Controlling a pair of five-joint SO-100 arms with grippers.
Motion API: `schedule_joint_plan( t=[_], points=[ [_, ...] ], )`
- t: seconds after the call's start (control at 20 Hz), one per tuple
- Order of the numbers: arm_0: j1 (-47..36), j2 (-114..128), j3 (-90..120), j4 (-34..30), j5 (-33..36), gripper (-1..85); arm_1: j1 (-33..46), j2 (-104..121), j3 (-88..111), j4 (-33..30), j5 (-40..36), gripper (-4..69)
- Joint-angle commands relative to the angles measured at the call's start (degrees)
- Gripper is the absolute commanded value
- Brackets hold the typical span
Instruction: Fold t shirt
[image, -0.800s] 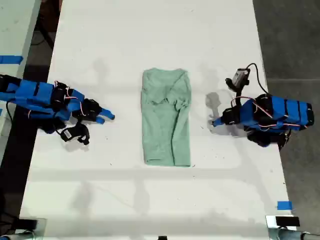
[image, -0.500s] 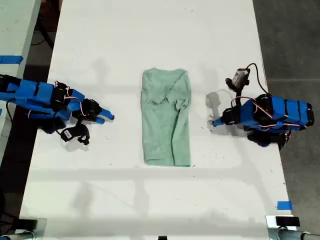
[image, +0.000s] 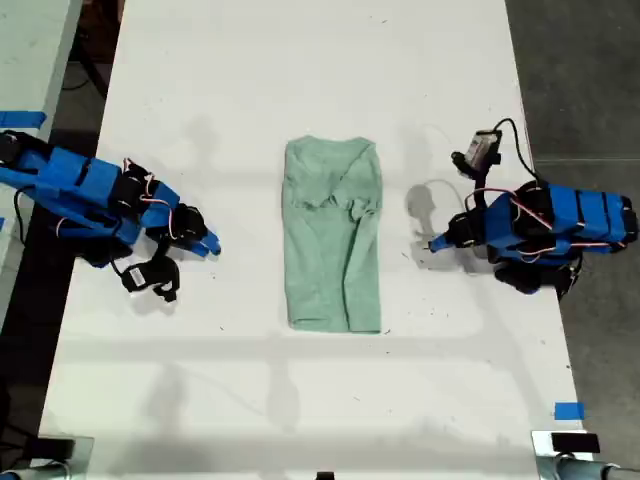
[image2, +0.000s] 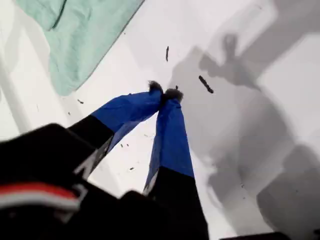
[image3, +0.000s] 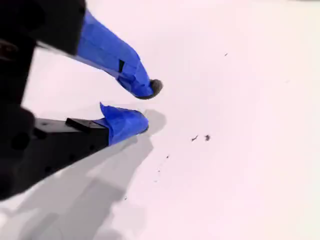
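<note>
The t shirt (image: 333, 235) lies folded into a long strip at the centre of the white desk (image: 300, 400), untouched. My first claw (image2: 164, 92) sits clenched with its tips together, empty, the shirt's edge nearby. My second claw (image3: 148, 108) hangs released over bare desk, grasping nothing, its tips slightly parted.

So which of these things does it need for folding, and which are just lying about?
For the job: t shirt; my first hand; my second hand.
Lying about: blue tape near the table's edge; dark specks on the table.
</note>
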Motion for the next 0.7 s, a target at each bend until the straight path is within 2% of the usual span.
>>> schedule_joint_plan(
  t=[0.0, 0.1, 0.2, 0.25, 0.3, 0.35, 0.45, 0.55, 0.65],
  points=[
    [4.57, -16.44, -24.79, 3.16, 1.58, 6.5, -3.43, -21.88, -16.7, -3.52, -1.05, 1.5],
    [6.59, -27.42, -38.06, 2.72, 4.57, 8.1, -6.77, -35.51, -26.72, -4.75, -1.14, 1.4],
    [8.35, -40.78, -54.14, 4.66, 7.91, 15.0, -10.37, -48.6, -36.56, -5.1, -0.7, 1.5],
    [8.96, -48.08, -63.11, 6.42, 10.2, 21.8, -12.13, -55.11, -42.01, -4.22, -0.35, 4.2],
    [9.49, -55.55, -72.95, 9.23, 12.13, 26.6, -13.62, -60.38, -46.58, -4.04, -0.79, 10.3],
    [9.93, -62.84, -82.62, 12.57, 13.89, 27.8, -14.94, -64.86, -50.45, -3.16, -0.79, 16.2],
    [10.28, -74.62, -98.26, 18.28, 15.12, 30.3, -17.67, -71.98, -56.78, -1.67, -1.05, 23.4],
    [10.37, -78.13, -101.51, 18.37, 15.21, 30.6, -19.95, -79.01, -62.93, 0.26, -0.7, 28.0],
    [10.28, -79.01, -101.51, 18.54, 14.68, 31.1, -20.74, -86.22, -68.73, 2.37, -0.53, 28.9]
  ],
)
